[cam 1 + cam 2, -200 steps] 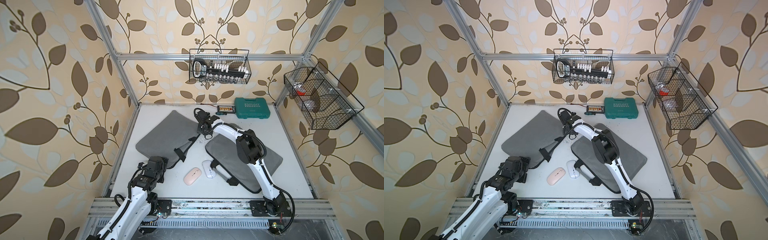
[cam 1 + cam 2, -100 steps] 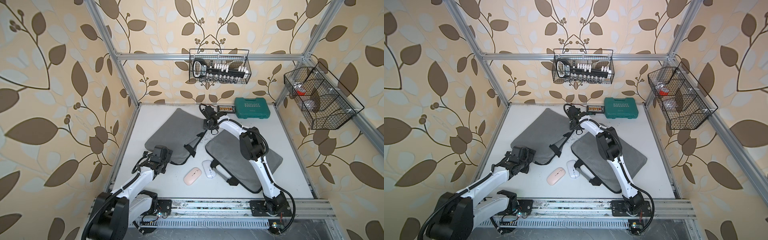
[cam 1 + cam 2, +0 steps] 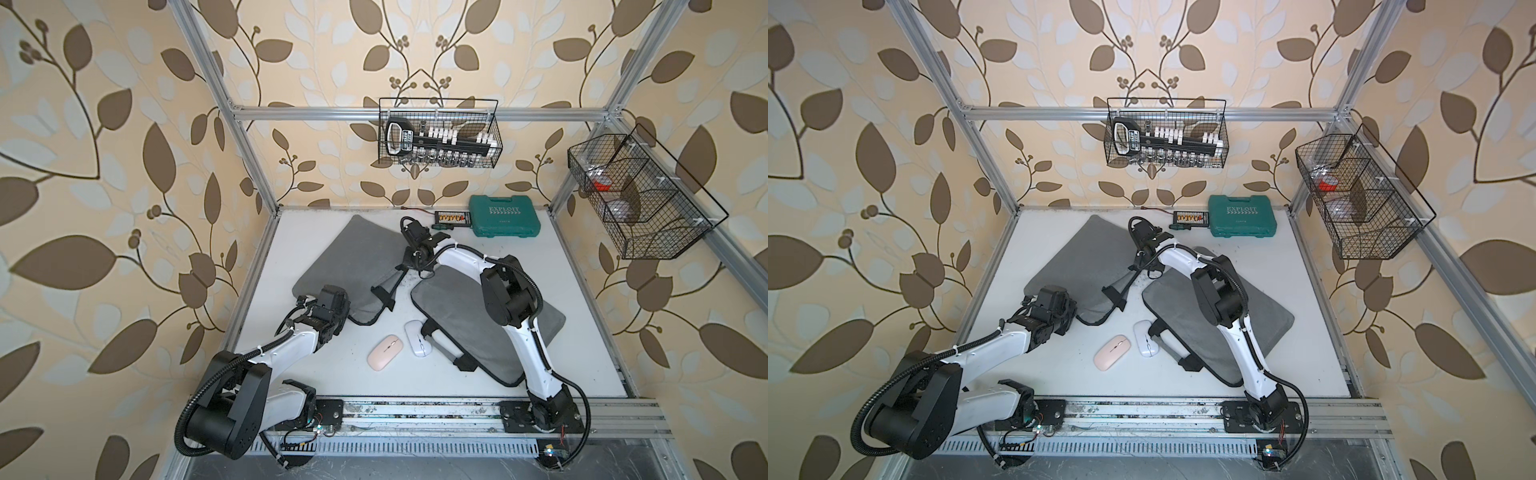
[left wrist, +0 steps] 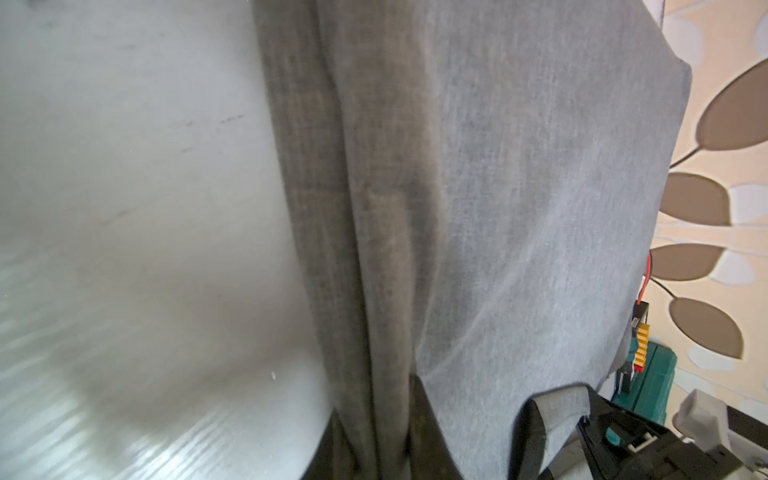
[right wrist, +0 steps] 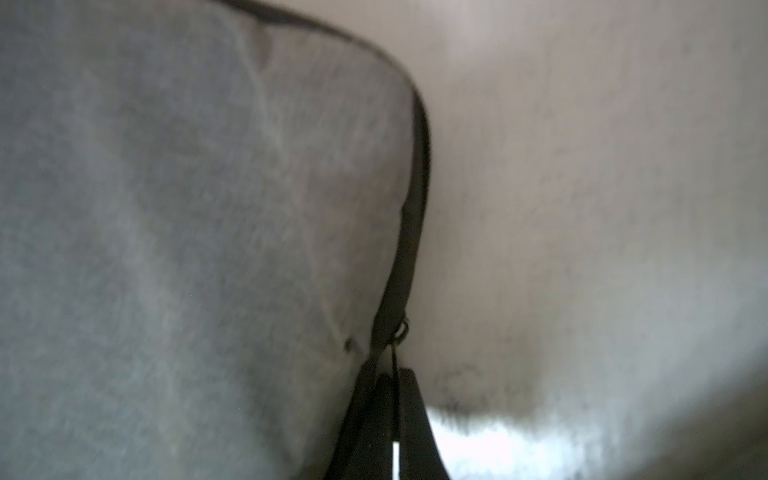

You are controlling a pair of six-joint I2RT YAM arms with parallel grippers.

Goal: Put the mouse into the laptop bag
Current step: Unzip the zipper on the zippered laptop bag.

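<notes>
Pink mouse (image 3: 385, 352) on bench (image 3: 590, 361) near middle of front edge, outside both bags. White mouse (image 3: 418, 337) just beside it, touching handle of near laptop bag (image 3: 453, 303). Left fingers (image 4: 426, 432) narrow, pinching front corner seam of far laptop bag (image 3: 353, 253). Right fingers (image 5: 411, 419) closed on zipper pull (image 5: 401, 332) at that bag's edge facing near bag.

Walled in ahead of the left tool (image 3: 343, 309) by the laptop bag (image 3: 353, 253); bare table (image 3: 353, 370) open beside it, as far as the pink mouse (image 3: 385, 352) and white mouse (image 3: 417, 338).
</notes>
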